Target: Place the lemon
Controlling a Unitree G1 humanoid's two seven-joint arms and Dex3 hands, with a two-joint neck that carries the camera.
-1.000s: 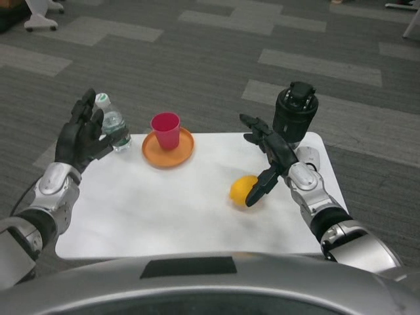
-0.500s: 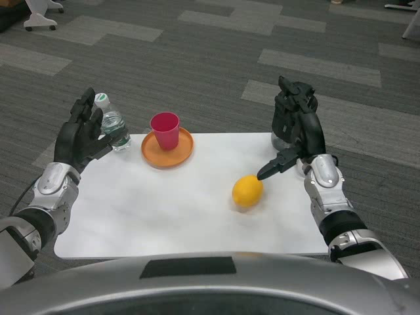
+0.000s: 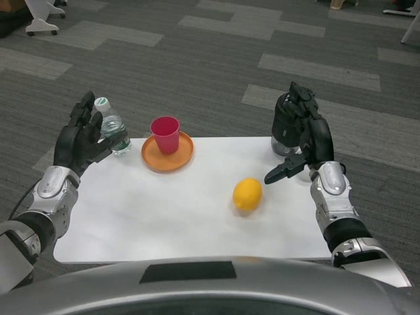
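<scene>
Lemon (image 3: 247, 194) lies on white table (image 3: 164, 210), right of centre, long axis roughly front to back, tilted slightly right at far end. Right hand (image 3: 303, 146) raised just beside it, not touching, fingers apart, empty. Left hand (image 3: 80, 139) up at far left, fingers spread, empty. Behind: red cup (image 3: 165, 134) standing on orange plate (image 3: 168, 151), water bottle (image 3: 111, 126), black container (image 3: 286, 125).

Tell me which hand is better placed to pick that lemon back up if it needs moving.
Right. The open right hand hovers just beside the yellow oval lemon on the white table; the left hand is raised at the far edge by the clear plastic bottle.
</scene>
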